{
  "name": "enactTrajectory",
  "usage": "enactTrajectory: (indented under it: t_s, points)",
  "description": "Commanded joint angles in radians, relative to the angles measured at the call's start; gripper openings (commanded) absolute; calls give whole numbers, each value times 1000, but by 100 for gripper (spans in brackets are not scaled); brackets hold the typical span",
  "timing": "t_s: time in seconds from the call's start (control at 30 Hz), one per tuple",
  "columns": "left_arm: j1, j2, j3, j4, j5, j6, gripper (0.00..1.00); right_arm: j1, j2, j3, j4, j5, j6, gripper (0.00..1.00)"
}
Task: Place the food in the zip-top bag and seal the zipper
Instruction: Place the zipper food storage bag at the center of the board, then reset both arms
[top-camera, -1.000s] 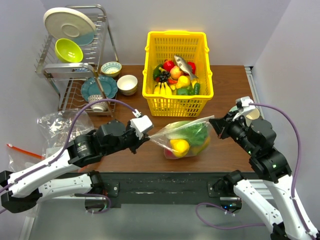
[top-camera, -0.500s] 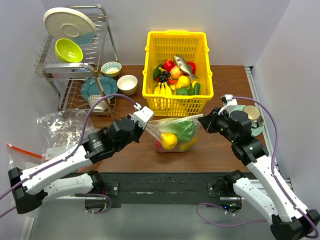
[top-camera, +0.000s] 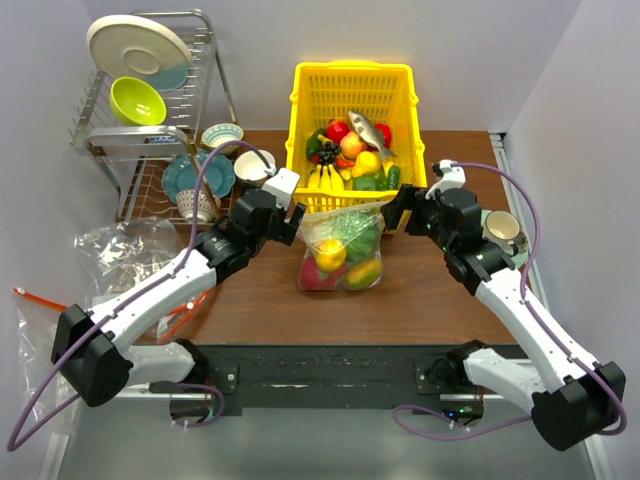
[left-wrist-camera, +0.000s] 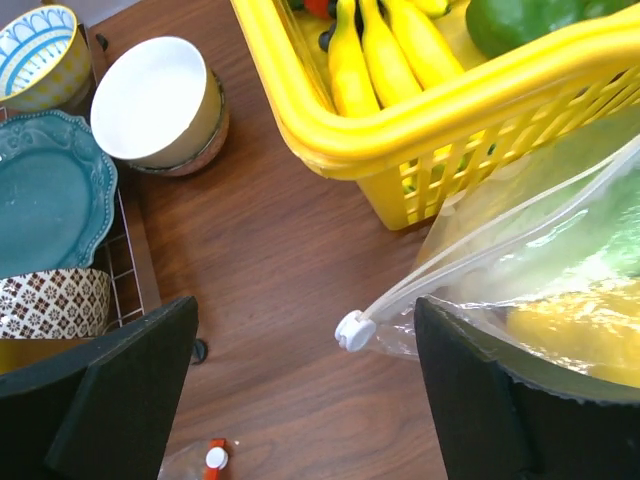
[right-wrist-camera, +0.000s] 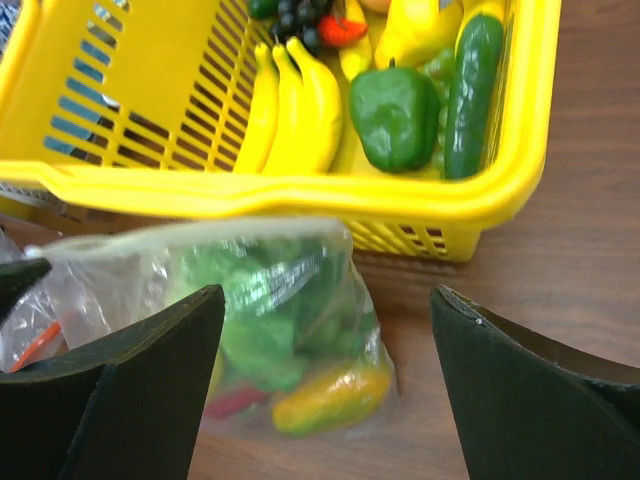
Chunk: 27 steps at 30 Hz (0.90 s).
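The clear zip-top bag (top-camera: 340, 252) rests on the brown table just in front of the yellow basket. Inside it lies food: green lettuce (top-camera: 352, 232), a yellow piece (top-camera: 329, 253), a red piece (top-camera: 314, 276) and a yellow-orange piece (right-wrist-camera: 330, 395). In the left wrist view the zipper (left-wrist-camera: 480, 250) runs along the bag's top edge and ends in a white slider (left-wrist-camera: 353, 330). My left gripper (top-camera: 298, 220) is open at the bag's left top corner, and the slider sits loose between its fingers (left-wrist-camera: 110, 390). My right gripper (top-camera: 393, 208) is open, off the bag's right top corner, holding nothing.
The yellow basket (top-camera: 350, 72) holds bananas, a green pepper and other toy food. At the left stand a dish rack (top-camera: 150, 130), a white bowl (left-wrist-camera: 155, 100) and a teal plate (left-wrist-camera: 45, 190). Spare clear bags (top-camera: 120, 245) lie at the left edge. A cup (top-camera: 503, 228) stands at the right.
Both grippers have opened and let go of the bag's top corners. Both arms moved toward the basket, and the bag now sits further back against it.
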Motion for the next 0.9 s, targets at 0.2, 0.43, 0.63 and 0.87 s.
enactTrajectory:
  t_s: [0.2,0.43,0.63,0.87]
  points:
    - [0,-253,19,59,122,-124,96,-2,-207,110,-159,20,-73,97]
    - [0,-489,-56,-39,228,-344,96,-2,-350,112,-365,21,17,99]
    - [0,-671,-183,-127,353,-451,98,-3,-494,96,-518,27,63,98]
    - [-2,-915,-390,-121,375,-570,99,-2,-649,28,-620,78,136,99]
